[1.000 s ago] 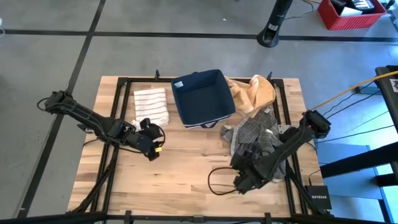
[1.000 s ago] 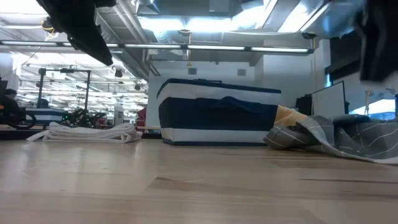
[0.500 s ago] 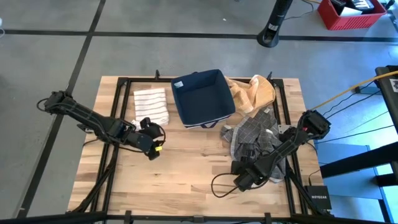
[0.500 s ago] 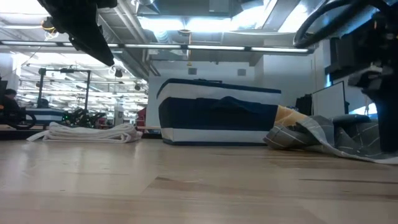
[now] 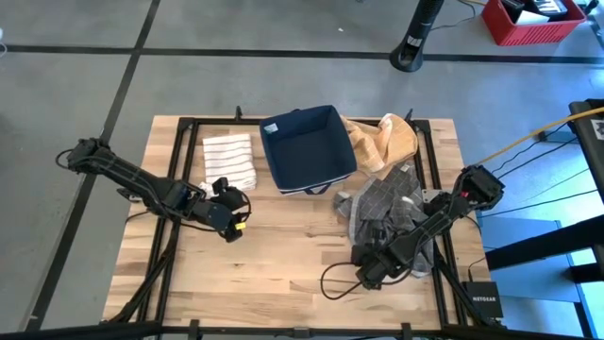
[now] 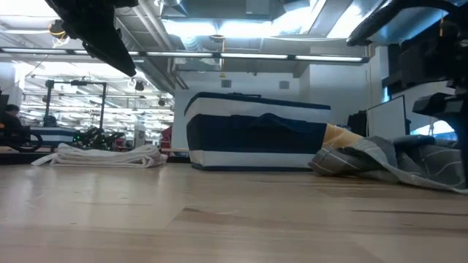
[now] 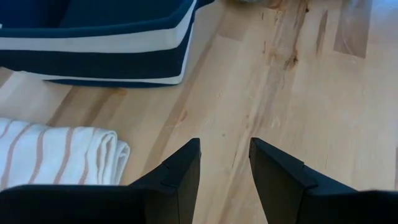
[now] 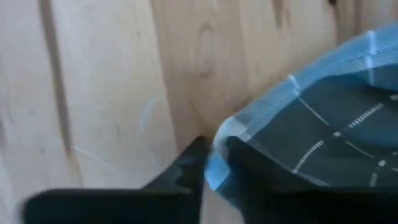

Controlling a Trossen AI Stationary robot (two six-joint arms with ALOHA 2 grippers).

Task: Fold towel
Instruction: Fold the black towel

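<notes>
A grey checked towel (image 5: 387, 206) lies crumpled on the table's right side, also seen in the low view (image 6: 409, 157). My right gripper (image 5: 364, 275) is down at the towel's near corner and closing on it (image 8: 214, 171). My left gripper (image 5: 235, 227) hangs open above the table's left half with nothing between its fingers (image 7: 224, 165). It is just near of a folded white striped towel (image 5: 229, 159) that lies flat on the wood. My right gripper is closing its two fingers around the grey towel's near corner (image 8: 219, 163), right at the pale hem. The fingers come from above, pointing steeply down. The corner sits low by the wood, and the rest of the towel (image 8: 323, 124) lies slack on the table behind it.
A navy bin with a white band (image 5: 307, 148) stands at the far middle. A tan towel (image 5: 382, 142) is heaped at the far right, next to the grey one. Bare wood (image 5: 283, 255) spans the near middle between the arms. A black cable (image 5: 332, 280) loops beside my right gripper.
My right gripper has sunk toward the table at the grey towel's near corner and tipped more steeply downward. In the low view the towel's right part has bunched up slightly.
</notes>
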